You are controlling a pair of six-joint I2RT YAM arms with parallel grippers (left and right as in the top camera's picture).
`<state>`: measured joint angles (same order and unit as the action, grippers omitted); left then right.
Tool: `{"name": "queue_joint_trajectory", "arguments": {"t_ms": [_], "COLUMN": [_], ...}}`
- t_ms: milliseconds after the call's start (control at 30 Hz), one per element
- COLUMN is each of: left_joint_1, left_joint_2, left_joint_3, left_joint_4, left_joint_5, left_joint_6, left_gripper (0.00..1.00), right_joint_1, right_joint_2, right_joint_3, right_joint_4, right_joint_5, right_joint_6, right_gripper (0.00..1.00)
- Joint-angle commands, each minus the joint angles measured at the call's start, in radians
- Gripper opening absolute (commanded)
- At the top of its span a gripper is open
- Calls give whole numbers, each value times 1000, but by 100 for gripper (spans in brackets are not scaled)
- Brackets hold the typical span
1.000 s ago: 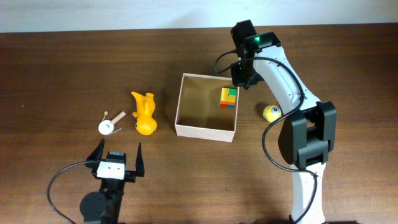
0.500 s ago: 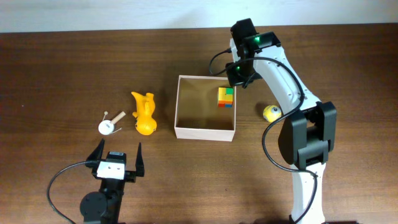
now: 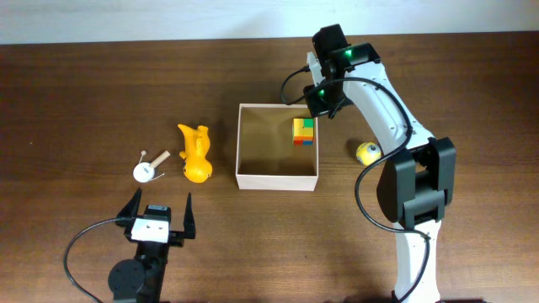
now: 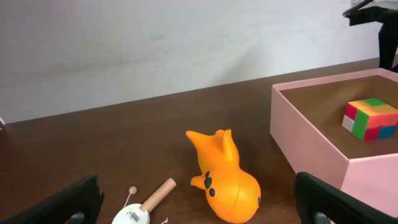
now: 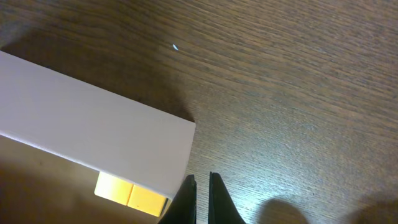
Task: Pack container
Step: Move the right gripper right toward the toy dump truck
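Note:
The container [image 3: 277, 180] is a square white-walled box with a brown inside, in the middle of the table. A multicoloured cube [image 3: 304, 131] lies in its far right part. My right gripper [image 3: 317, 100] is shut and empty, just outside the container's far right corner. In the right wrist view its tips [image 5: 201, 178] sit beside the white wall [image 5: 93, 127], and one finger looks pressed against the corner. The cube's yellow face [image 5: 132, 193] shows below the wall. My left gripper [image 3: 160, 212] stands open near the front edge, apart from the toys.
A yellow-orange animal toy [image 3: 194, 153] lies left of the container, also in the left wrist view as the orange toy [image 4: 225, 176]. A small white disc with a wooden handle [image 3: 148, 167] lies further left. A yellow ball [image 3: 366, 152] rests right of the container.
The right gripper has moved a little left. The container has slid slightly left with it and squared up. The left arm has not moved.

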<state>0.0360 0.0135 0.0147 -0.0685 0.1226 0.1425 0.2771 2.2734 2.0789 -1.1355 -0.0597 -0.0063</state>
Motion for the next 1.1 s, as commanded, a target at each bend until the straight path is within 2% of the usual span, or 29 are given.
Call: {"name": "queue_joint_trajectory", "arguments": {"t_ms": [0,233,467,500,600,700,800,900,1067], "left_joint_1": [3,3,3,3,3,3,3,3,3], "left_joint_2": [-8,-8,-8,-8,-8,-8,-8,-8,-8], "left_joint_3": [-5,-5,-5,-5,-5,-5,-5,-5,-5], "left_joint_4": [-3,-3,-3,-3,-3,-3,-3,-3,-3], "left_joint_5": [-7,-7,-7,-7,-7,-7,-7,-7,-7], "left_joint_6": [16,17,17,16,16,16,17,16,16], "left_gripper": [99,99,99,99,99,99,99,99,99], "right_joint_1": [-2,-3,-24,-32,-61,-106,-171,-252,-384], "right_joint_2": [5,5,1,-1,-2,-2,-2,-2,-2], "right_joint_3": [-4,-4,46,74,158,223,239,224,216], "right_joint_4": [3,4,-46,-76,-166,-258,-314,-332,-348], "right_joint_5": [-28,-42,72,72,82,101,90,-9,-121], "right_joint_6": [-24,-42,0,4,53,129,257,328,331], "right_gripper": [4,4,8,14,51,69,100,99,99]}}
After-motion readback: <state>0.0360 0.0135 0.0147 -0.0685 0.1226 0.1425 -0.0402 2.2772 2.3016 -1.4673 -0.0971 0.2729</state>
